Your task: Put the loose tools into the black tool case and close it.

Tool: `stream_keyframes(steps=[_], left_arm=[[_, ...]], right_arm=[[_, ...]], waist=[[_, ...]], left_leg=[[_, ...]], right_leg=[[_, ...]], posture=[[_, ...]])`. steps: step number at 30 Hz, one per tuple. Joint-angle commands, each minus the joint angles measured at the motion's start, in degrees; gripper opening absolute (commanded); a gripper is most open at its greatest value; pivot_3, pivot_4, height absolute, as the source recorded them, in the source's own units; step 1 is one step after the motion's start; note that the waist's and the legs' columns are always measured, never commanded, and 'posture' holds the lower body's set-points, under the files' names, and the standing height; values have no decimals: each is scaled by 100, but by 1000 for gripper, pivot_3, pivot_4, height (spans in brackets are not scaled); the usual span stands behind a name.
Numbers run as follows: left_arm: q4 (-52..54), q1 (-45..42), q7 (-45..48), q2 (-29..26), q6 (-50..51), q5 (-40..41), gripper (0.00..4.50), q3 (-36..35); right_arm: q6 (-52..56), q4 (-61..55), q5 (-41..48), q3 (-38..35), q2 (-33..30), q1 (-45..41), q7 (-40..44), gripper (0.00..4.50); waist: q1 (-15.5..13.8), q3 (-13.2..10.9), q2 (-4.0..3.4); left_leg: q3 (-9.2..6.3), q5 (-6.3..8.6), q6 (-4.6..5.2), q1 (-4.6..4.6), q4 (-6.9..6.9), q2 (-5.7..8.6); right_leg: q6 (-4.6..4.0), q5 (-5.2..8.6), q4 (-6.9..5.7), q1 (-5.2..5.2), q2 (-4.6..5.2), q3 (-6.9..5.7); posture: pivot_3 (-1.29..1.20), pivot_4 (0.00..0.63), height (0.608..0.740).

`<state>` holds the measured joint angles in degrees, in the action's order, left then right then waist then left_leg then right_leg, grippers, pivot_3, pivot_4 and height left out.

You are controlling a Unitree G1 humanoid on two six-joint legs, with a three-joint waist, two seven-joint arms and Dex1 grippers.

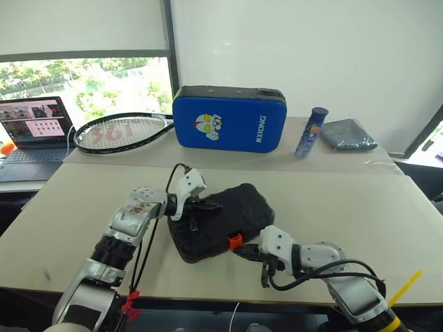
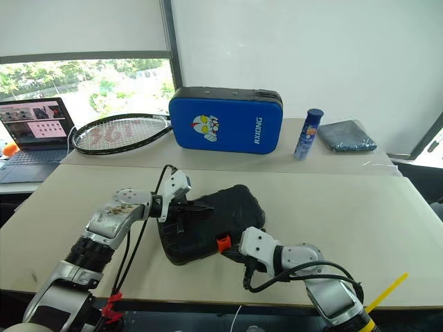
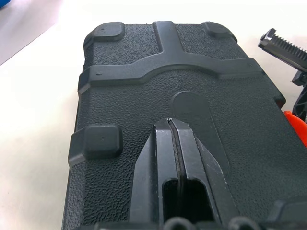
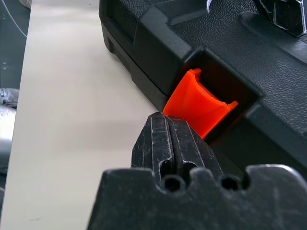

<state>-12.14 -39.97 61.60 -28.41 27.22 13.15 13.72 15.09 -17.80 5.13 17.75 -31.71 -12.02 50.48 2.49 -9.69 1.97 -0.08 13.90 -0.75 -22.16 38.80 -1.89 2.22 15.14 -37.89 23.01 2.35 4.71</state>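
Both grippers are at the black tool case [image 1: 220, 220], which lies closed on the near table [image 1: 360, 207]. We see the left gripper [image 3: 171, 125] resting on the textured lid, fingers pressed together. At the case's five o'clock edge, the right gripper [image 4: 167, 123], fingers likewise together and empty, touches the orange latch [image 4: 197, 106] (standing out from its recess).

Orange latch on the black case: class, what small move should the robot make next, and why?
Probably press the orange latch home with the shut right gripper, whose tips sit against it. The black tool case already lies closed, and the shut left gripper rests on its lid, steadying it.
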Motion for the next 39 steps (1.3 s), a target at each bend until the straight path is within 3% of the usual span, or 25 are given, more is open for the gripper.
stream_keyframes(steps=[1,6,12,15,19,24,25,26,33,39], left_arm=[[-359,324,55,-53,414,-384,29,525],[-349,496,87,-48,528,-425,29,622],[-370,595,38,-18,404,-344,29,442],[-248,687,72,-47,49,-119,29,54],[238,965,326,-267,-428,632,29,-1002],[804,2085,1106,-1283,-1005,1203,1226,-2145],[797,2298,1154,-1449,-1220,1170,1770,-2312],[817,2557,1310,-1608,-1368,1263,1957,-2545],[445,4021,1575,-2052,-2490,1261,4488,-3788],[265,4438,1266,-1990,-3087,1105,4488,-4098]], right_arm=[[-184,44,-130,-99,106,-272,-206,0],[-210,326,-267,-183,208,-408,-357,0],[-357,463,-296,-183,311,-399,-364,0],[-308,298,-98,-306,269,-294,-222,0],[-155,-388,856,-954,-147,323,340,0],[-602,-686,1948,-2234,-790,1430,1220,1296],[-696,-629,2025,-2427,-886,1578,1327,1843],[-942,-493,2075,-2653,-941,1715,1454,2060],[-2462,924,1960,-3782,-1207,2350,2145,4476],[-3034,1595,1863,-4003,-1263,2223,2099,4476]], waist=[[6,2,1],[25,3,1],[22,19,-7],[44,22,-9],[55,23,-16],[118,21,-15],[124,20,-13],[125,19,-13],[-16,10,1],[-62,5,6]], left_leg=[[0,0,0,8,0,-1],[1,1,-1,83,-8,-5],[2,1,-1,87,-15,-5],[4,1,-1,89,-19,-6],[10,1,-1,83,-43,-5],[11,1,-1,70,-95,-9],[11,2,-1,64,-107,-11],[11,2,-1,51,-106,-12],[28,1,-1,8,-98,-5],[28,1,-1,5,-98,-7]], right_leg=[[0,0,-2,-5,-1,0],[1,4,11,-77,-7,2],[2,5,19,-79,-8,7],[2,5,19,-78,-10,12],[2,5,26,-64,-9,24],[-4,5,62,-43,-11,26],[-12,1,71,-35,-10,27],[-27,-6,72,-26,-10,24],[-25,-11,87,7,17,21],[-26,-11,88,10,16,15]], posture=[[0,150,740],[0,150,740],[0,150,740],[0,150,740],[0,150,740],[0,150,740],[0,150,740],[0,150,740],[0,150,740],[0,150,740]])
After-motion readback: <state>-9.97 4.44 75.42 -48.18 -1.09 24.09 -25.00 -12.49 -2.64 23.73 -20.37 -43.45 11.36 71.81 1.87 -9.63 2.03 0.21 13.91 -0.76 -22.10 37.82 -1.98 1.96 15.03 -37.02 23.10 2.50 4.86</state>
